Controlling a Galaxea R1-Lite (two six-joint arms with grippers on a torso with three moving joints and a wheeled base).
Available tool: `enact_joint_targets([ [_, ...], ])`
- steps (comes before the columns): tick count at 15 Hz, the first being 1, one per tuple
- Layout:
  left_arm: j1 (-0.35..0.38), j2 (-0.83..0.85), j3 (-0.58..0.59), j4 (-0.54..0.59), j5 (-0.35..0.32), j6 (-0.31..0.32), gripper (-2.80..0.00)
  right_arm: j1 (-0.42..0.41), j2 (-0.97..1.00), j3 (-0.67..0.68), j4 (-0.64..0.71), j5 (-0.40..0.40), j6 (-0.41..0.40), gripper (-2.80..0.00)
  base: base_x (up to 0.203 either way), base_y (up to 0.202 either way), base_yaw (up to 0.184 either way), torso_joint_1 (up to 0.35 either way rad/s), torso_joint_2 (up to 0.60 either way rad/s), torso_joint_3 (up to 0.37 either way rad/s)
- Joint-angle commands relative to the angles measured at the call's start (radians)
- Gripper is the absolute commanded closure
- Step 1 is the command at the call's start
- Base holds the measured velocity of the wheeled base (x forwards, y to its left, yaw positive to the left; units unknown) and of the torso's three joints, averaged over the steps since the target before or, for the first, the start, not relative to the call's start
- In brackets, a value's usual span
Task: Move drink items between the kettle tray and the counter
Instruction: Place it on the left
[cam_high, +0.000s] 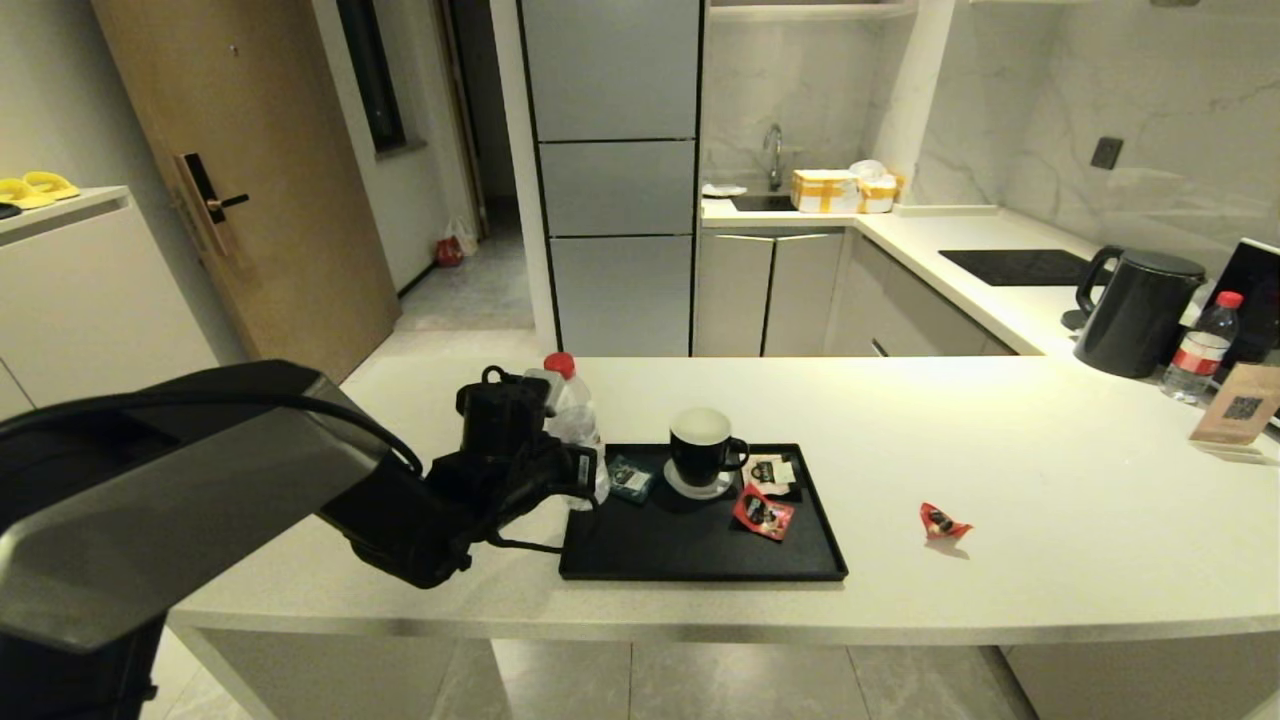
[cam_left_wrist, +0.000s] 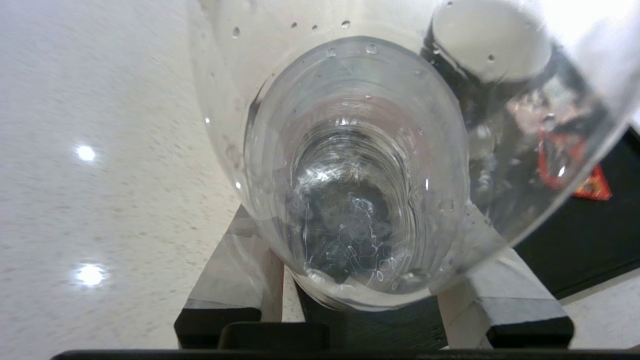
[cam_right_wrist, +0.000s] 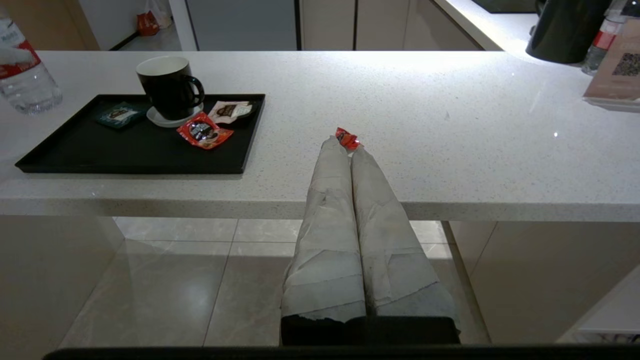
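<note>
My left gripper (cam_high: 578, 472) is shut on the clear water bottle (cam_high: 574, 412) with the red cap, holding it upright at the far left corner of the black kettle tray (cam_high: 690, 560). The bottle (cam_left_wrist: 360, 165) fills the left wrist view between the two pads (cam_left_wrist: 235, 275), with the tray's left edge under it and counter beside it. One red sachet (cam_high: 762, 513) lies on the tray, another (cam_high: 942, 521) on the counter (cam_high: 1050, 480). My right gripper (cam_right_wrist: 343, 146) is shut and empty, low before the counter edge, its tips in line with the counter sachet (cam_right_wrist: 346, 138).
On the tray stand a black mug (cam_high: 702, 450) on a coaster, a teal tea packet (cam_high: 630, 478) and a pale packet (cam_high: 772, 471). At the back right are a black kettle (cam_high: 1140, 312), a second bottle (cam_high: 1200, 350) and a QR card (cam_high: 1240, 405).
</note>
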Motion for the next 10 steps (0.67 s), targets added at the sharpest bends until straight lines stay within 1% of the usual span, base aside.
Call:
enact_joint_targets([
  [1,0.014,-0.06,0.015,-0.005,0.032,-0.002,0.0,0.0,0.001,0.0,-0.001,0.0,0.0,0.0,0.0,0.0,0.0,0.0,0.0,0.0],
  [2,0.034,-0.074,0.032,-0.006,0.079,-0.003,0.0,0.0,0.001,0.0,-0.001,0.0,0.0,0.0,0.0,0.0,0.0,0.0,0.0,0.0],
  [3,0.05,-0.066,0.05,-0.008,0.091,-0.004,0.0,0.0,0.001,0.0,-0.001,0.0,0.0,0.0,0.0,0.0,0.0,0.0,0.0,0.0],
  [5,0.069,-0.04,0.065,-0.016,0.1,-0.005,0.0,0.0,0.001,0.0,-0.001,0.0,0.0,0.0,0.0,0.0,0.0,0.0,0.0,0.0],
  [8,0.118,0.065,0.083,-0.035,0.128,-0.005,0.0,0.0,0.001,0.0,-0.001,0.0,0.0,0.0,0.0,0.0,0.0,0.0,0.0,0.0],
  [10,0.12,0.114,0.086,-0.085,0.132,0.001,0.0,0.0,0.001,0.0,0.0,0.0,0.0,0.0,0.0,0.0,0.0,0.0,0.0,0.0],
])
